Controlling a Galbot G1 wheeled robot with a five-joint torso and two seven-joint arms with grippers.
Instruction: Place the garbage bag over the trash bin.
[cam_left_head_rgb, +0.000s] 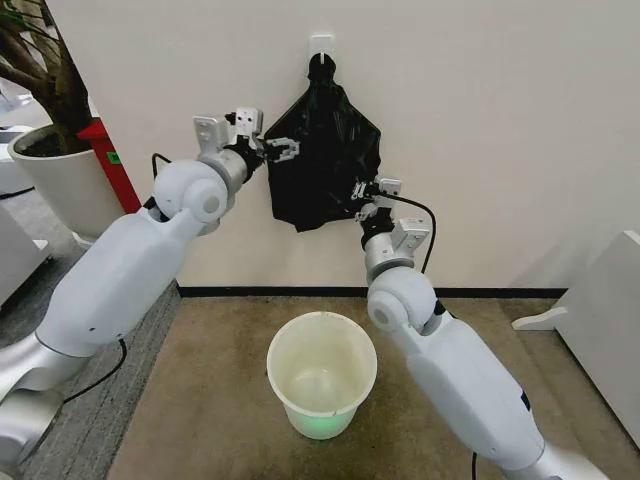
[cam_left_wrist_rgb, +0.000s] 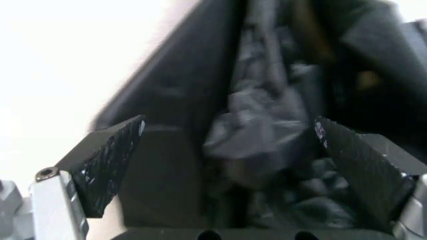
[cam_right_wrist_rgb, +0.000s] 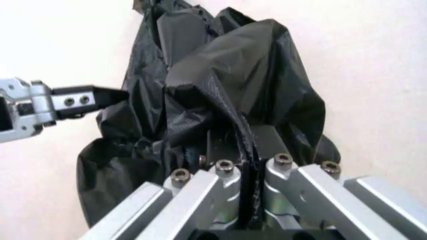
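Up on the wall, the bag (cam_left_head_rgb: 322, 150) hangs from a white hook (cam_left_head_rgb: 321, 45), so both arms reach high. Left gripper (cam_left_head_rgb: 283, 150) sits at the bag's left edge, jaws wide around a crumpled fold, not yet pinching. Right gripper (cam_left_head_rgb: 358, 192) is at the lower right edge, jaws closed on the plastic, probably a thin fold. Below, on the carpet between the arms, the bin (cam_left_head_rgb: 321, 374) stands upright, unlined.

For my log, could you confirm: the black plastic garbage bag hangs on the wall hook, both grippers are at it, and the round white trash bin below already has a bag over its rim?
Not quite. The head view shows the round white plastic trash bin bare, with nothing over its rim. The rest holds: the glossy black plastic garbage bag hangs from the white wall hook, with the left gripper and right gripper at it.
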